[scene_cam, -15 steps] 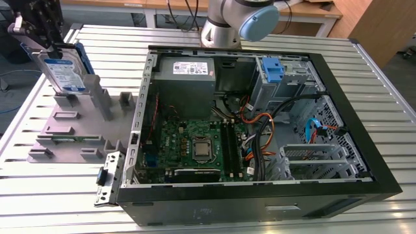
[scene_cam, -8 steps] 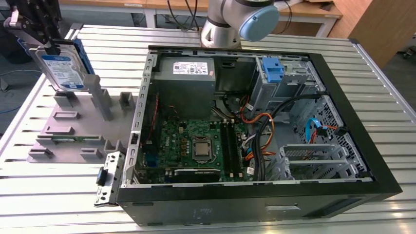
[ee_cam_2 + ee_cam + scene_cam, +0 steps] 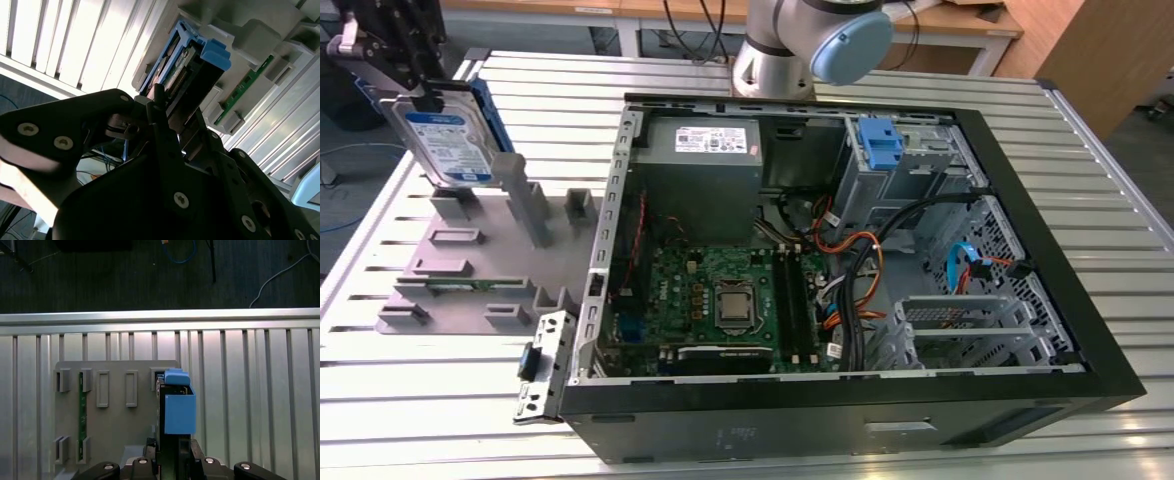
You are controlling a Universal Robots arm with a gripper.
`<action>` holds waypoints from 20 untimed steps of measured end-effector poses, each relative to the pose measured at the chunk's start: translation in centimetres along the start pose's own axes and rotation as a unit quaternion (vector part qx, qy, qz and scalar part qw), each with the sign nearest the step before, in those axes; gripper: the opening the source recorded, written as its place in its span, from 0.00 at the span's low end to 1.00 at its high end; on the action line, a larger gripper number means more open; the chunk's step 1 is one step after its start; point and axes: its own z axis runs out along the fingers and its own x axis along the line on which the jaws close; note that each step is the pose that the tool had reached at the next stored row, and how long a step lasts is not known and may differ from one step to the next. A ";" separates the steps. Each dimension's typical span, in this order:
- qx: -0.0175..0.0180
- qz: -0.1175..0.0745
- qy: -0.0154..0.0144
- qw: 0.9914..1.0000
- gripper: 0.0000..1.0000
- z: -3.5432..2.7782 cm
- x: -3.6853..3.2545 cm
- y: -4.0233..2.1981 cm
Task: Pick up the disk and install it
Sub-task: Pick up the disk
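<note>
Working over a slatted counter [image 3: 440, 400], with an open computer case [image 3: 854, 410] taking up its middle and a grey fixture plate [image 3: 494, 270] lying near the edge at the exterior view's left. Holding the disk [image 3: 451, 140] upright over that plate, with the end effector [image 3: 403, 90] clenching its upper end.

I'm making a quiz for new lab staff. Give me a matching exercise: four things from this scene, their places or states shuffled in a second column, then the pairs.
1. the disk
2. power-supply box
3. green memory stick
4. blue latch

A. set edgewise in the grey holder
B. small and upright inside the computer case
C. clamped upright in the gripper
D. large and grey, in a corner of the case

Pairs: 1-C, 2-D, 3-A, 4-B
</note>
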 end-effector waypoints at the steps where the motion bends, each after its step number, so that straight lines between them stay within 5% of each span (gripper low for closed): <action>1: 0.000 0.000 0.000 1.000 0.35 0.00 0.00 0.00; 15: -0.004 0.000 0.000 1.000 0.35 -0.07 0.00 0.00; 20: -0.005 0.000 0.000 1.000 0.35 -1.04 -0.04 0.02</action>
